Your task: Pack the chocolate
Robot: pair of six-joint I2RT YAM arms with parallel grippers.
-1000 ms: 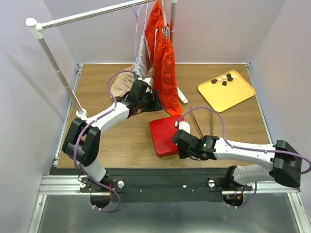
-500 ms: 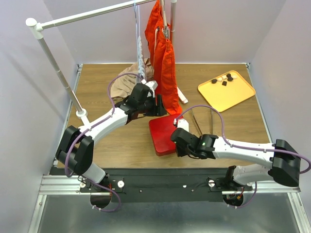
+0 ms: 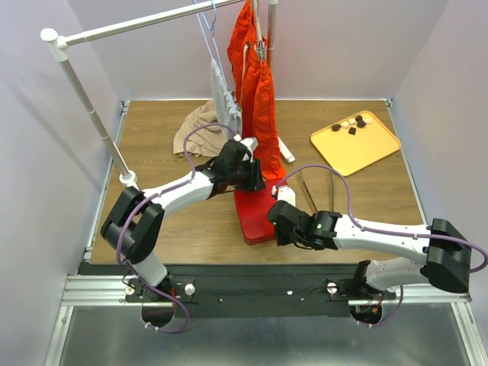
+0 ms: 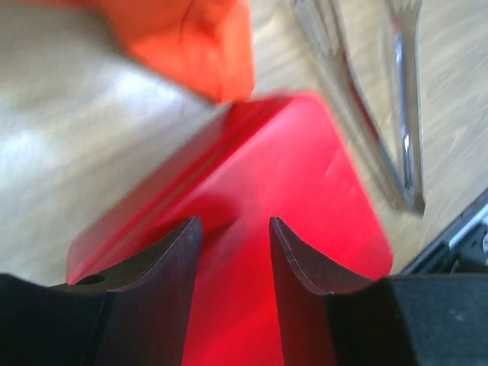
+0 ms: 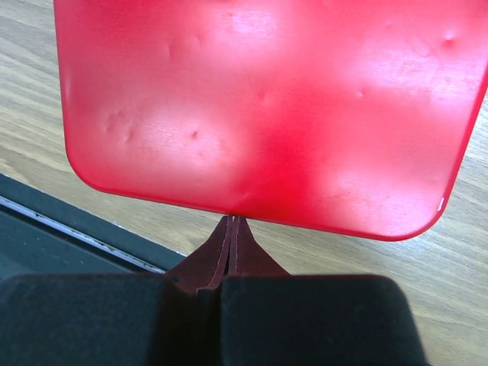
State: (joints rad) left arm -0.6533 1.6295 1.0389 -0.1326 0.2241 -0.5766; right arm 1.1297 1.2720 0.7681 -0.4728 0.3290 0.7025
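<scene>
The chocolate (image 3: 352,126), a few dark lumps and a cream one, lies on the yellow-orange tray (image 3: 366,149) at the back right, far from both arms. A red box (image 3: 255,215) lies flat near the table's middle. My right gripper (image 3: 277,221) is shut, its tips pinching the box's near rim (image 5: 232,219), with the dimpled red face (image 5: 267,99) filling the right wrist view. My left gripper (image 3: 255,183) hovers at the box's far edge. Its jaws (image 4: 234,221) stand apart over the red surface (image 4: 305,191), nothing between them.
Orange garments (image 3: 259,107) (image 4: 191,38) hang from the rack right behind the left gripper. Metal tongs (image 3: 313,191) (image 4: 404,152) lie right of the box. A beige cloth (image 3: 194,126) is heaped at the back, and the rack's pole (image 3: 91,114) stands at the left.
The left arm swung right from the hanging clothes to the red box, its jaws narrowing. The box has stayed flat on the table. The right gripper stayed shut in place.
</scene>
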